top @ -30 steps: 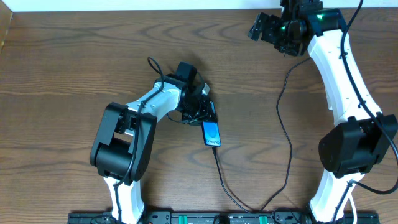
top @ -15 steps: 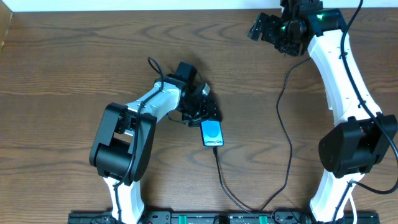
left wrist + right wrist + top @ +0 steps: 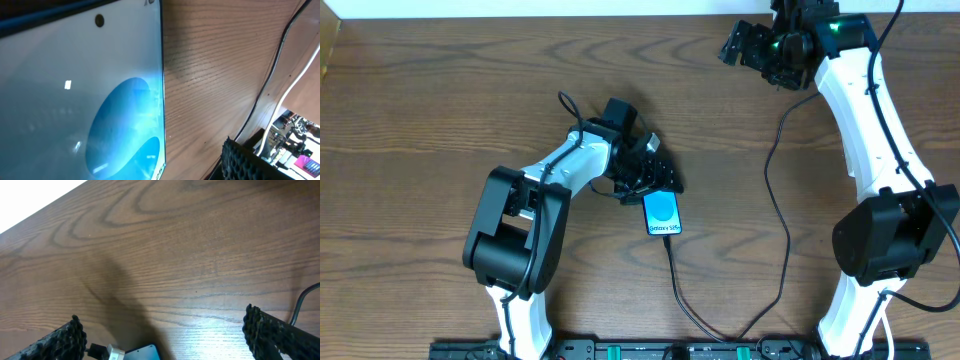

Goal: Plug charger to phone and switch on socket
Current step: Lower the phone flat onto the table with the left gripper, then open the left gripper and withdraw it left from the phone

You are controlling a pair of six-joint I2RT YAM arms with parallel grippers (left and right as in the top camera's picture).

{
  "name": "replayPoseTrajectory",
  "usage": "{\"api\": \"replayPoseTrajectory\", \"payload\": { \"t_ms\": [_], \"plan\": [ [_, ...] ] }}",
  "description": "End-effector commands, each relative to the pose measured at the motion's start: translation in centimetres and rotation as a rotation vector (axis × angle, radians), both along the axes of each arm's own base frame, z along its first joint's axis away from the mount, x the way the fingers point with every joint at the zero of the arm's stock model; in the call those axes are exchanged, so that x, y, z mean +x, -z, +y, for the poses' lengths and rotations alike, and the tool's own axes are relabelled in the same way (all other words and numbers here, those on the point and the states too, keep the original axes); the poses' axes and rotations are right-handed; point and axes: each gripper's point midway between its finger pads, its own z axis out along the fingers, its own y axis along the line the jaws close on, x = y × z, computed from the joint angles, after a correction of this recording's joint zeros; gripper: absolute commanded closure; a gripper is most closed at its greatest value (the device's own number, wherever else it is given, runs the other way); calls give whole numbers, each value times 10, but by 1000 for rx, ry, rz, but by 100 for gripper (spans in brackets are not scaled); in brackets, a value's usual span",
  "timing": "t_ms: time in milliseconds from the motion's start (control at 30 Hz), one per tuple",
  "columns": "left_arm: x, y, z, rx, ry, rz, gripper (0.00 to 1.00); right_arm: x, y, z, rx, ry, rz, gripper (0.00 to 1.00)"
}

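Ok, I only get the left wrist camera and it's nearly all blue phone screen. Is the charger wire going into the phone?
Observer: From overhead, the charger runs up from the near side and meets the phone at its near end.
Operator: Where's the other arm?
Observer: The right gripper is at the far right, well away from the phone.
Operator: Is it holding anything?
Observer: No, its wrist view shows its fingers wide apart, gripping nothing.
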Motion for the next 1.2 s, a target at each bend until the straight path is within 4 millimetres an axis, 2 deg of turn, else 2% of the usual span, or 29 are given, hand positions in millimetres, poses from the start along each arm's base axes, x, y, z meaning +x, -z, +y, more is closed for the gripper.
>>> {"api": "replayPoseTrajectory", "payload": {
  "t_ms": [0, 200, 300, 367, 567, 833, 967, 1167],
  "plan": [
    [2, 24, 23, 139, -14, -12, 20, -1, -13, 2, -9, -15, -33, 1],
    [4, 26, 27, 158, -21, -17, 19, -2, -13, 2, -10, -15, -32, 1],
    [5, 30, 35, 208, -25, -27, 18, -2, -13, 2, -10, -15, -32, 1],
    [4, 33, 40, 240, -27, -26, 14, -2, -13, 2, -10, -16, -32, 1],
    [5, 35, 49, 270, -39, -22, 12, -3, -12, 2, -18, -27, -31, 1],
    [17, 34, 68, 291, -87, -24, 12, -6, -10, 1, -34, -45, -25, 1],
    [26, 21, 80, 286, -92, -46, 12, -6, -9, 0, -48, -52, -28, 1],
    [40, -24, 107, 291, -93, -169, 12, -5, -9, -3, -59, -45, -29, 1]
  ]
}}
